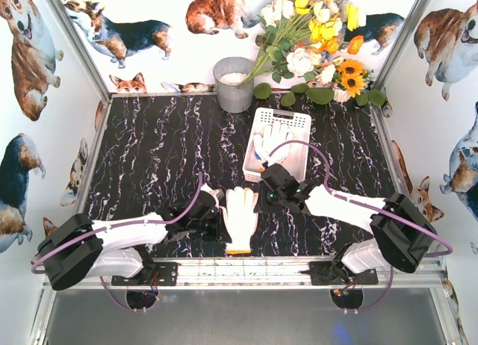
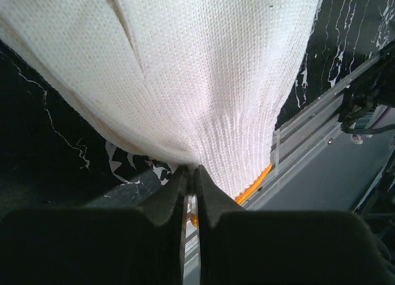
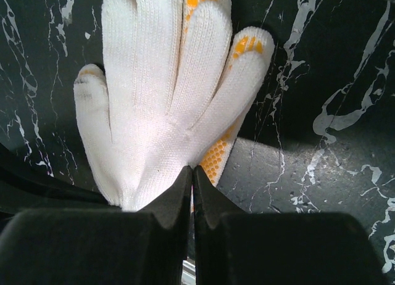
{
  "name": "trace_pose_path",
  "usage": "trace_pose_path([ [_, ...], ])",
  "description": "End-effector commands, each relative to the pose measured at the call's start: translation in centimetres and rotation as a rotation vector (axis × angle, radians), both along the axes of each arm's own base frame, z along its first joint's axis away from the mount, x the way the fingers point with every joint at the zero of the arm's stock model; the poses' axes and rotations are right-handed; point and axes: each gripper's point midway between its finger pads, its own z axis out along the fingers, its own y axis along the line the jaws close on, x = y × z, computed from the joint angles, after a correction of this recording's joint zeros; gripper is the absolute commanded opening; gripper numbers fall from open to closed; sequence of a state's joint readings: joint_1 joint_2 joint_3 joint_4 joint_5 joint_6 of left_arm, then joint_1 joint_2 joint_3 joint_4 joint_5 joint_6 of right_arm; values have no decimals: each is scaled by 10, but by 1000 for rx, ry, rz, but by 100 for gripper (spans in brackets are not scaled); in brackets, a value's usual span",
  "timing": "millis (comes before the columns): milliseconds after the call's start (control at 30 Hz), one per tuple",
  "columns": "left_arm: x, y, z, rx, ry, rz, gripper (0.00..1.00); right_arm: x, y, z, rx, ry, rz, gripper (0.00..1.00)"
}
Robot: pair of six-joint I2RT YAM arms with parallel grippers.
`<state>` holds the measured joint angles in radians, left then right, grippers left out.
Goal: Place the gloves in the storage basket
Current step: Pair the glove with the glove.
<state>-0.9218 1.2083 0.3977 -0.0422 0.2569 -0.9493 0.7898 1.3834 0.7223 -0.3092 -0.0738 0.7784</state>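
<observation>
A white knit glove (image 1: 241, 214) with an orange cuff edge lies stretched between my two grippers near the table's front edge, fingers pointing away. My left gripper (image 1: 215, 210) is shut on its left edge near the cuff (image 2: 191, 169); the glove (image 2: 203, 69) fills that view. My right gripper (image 1: 266, 196) is shut on its right edge (image 3: 192, 169); the glove (image 3: 154, 100) shows orange dots on its underside. The white slotted storage basket (image 1: 299, 157) stands just behind, with white gloves (image 1: 270, 142) inside.
A grey metal bucket (image 1: 234, 84) stands at the back, left of the basket. A bunch of flowers (image 1: 314, 39) leans over the back right corner. An aluminium rail (image 1: 246, 266) runs along the near edge. White walls enclose the table.
</observation>
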Motion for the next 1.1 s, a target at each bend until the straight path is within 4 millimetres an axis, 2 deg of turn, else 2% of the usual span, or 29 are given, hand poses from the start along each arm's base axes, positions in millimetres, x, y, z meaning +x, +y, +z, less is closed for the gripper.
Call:
trace_pose_path([
  [0, 5, -1, -3, 6, -28, 11, 0, 22, 14, 21, 46, -102, -2, 0],
  [167, 11, 1, -1, 11, -49, 44, 0, 22, 15, 24, 56, -107, 0, 0],
  [433, 20, 5, 3, 21, -94, 82, 0, 29, 19, 40, 77, -159, 6, 0],
  [867, 33, 9, -6, 66, -142, 116, 0, 46, 21, 37, 27, -199, 11, 0],
  [1067, 37, 8, 1, 56, -160, 131, 0, 46, 23, 40, 35, -199, 9, 0],
])
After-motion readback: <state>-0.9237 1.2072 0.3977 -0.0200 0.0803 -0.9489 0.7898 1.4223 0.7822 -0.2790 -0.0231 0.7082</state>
